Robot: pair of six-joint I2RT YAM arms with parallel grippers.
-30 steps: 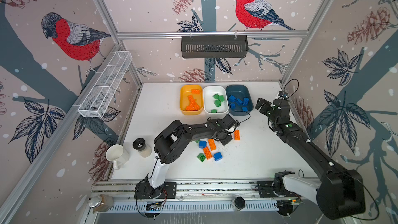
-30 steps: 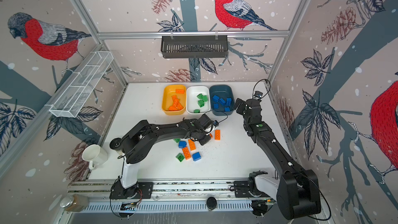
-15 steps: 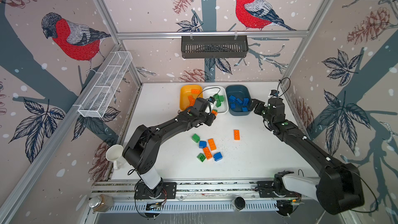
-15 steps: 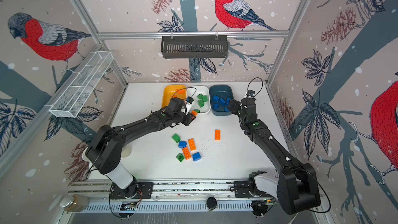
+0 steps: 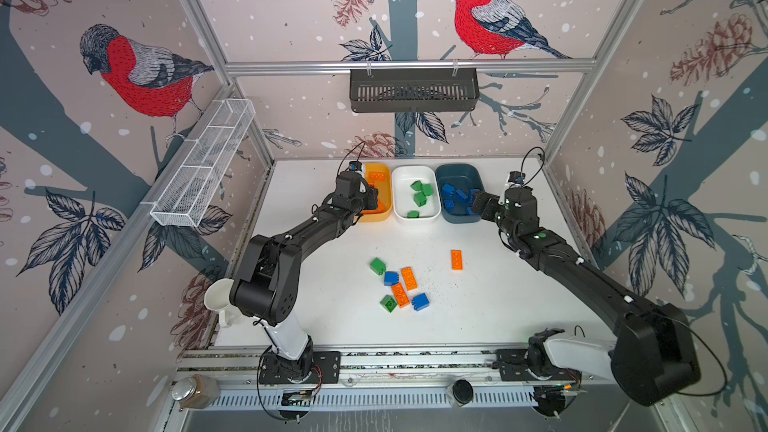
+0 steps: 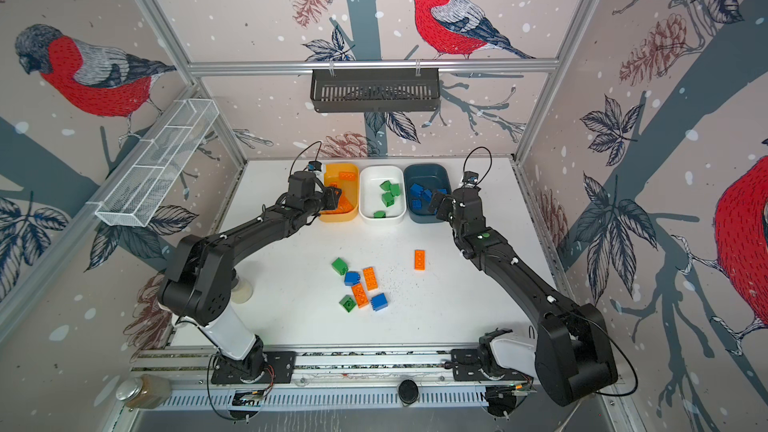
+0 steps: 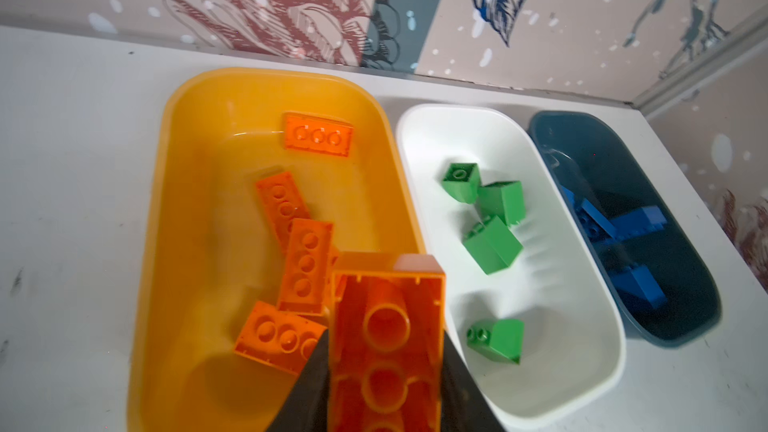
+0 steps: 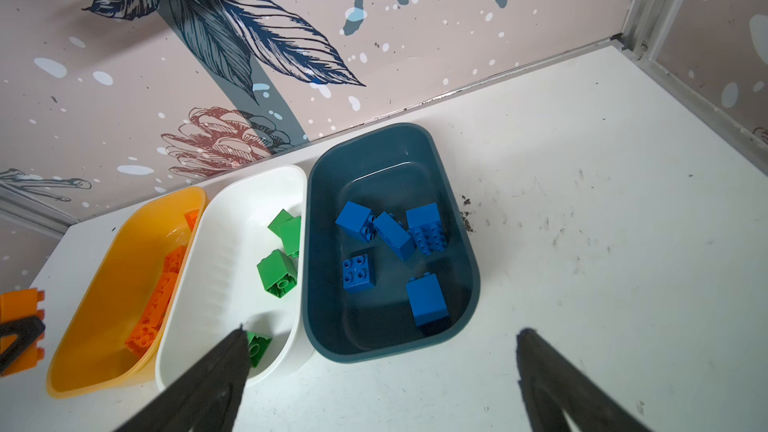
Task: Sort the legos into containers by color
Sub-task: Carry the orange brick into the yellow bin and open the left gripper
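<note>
Top views: we see six loose legos bunched on the table (one stray orange brick lies apart).
Left wrist: our left claw pinches a long orange brick over the yellow tub.
Right wrist: our right claw is spread wide, holding nothing, by the blue tub.

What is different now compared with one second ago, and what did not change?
The left gripper, shut on an orange brick, rose from among the loose bricks and carried it back over the yellow tub. The right gripper, open, shifted slightly toward the blue tub. The loose bricks and all three tubs stayed where they were.
</note>
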